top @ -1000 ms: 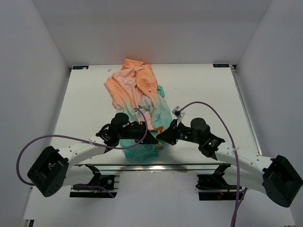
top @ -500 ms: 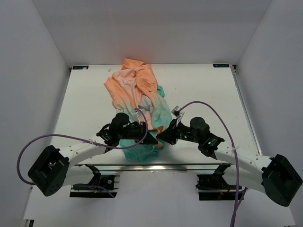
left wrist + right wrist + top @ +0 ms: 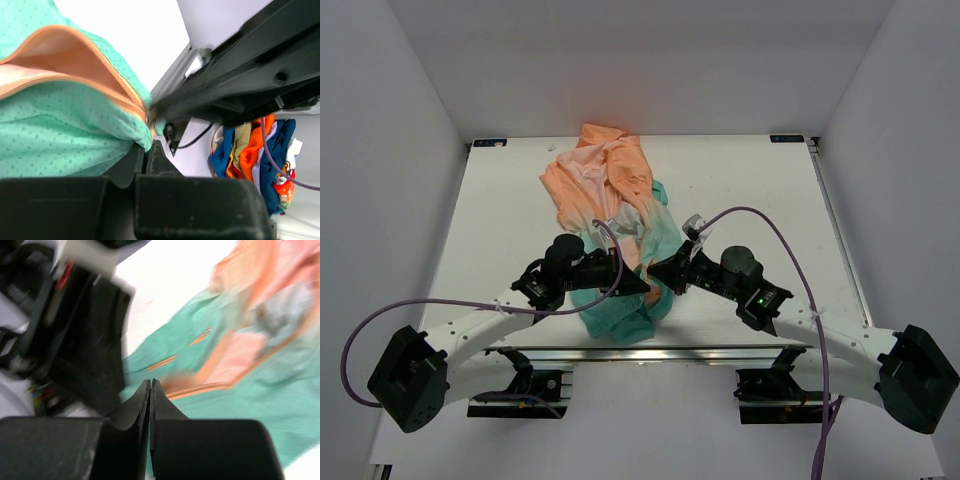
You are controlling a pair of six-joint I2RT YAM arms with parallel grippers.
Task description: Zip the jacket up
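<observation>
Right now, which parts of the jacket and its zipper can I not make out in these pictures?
- Top view: the jacket hem where left gripper and right gripper meet; the arms cover it.
- Left wrist view: the slider of the zipper, hidden behind the right gripper.
- Right wrist view: zipper teeth, and what the right gripper pinches, lost to blur.

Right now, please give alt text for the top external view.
A crumpled thin jacket, orange fading to teal, lies on a white table; the left fingers and right fingers of two robot arms meet at its teal hem.
</observation>
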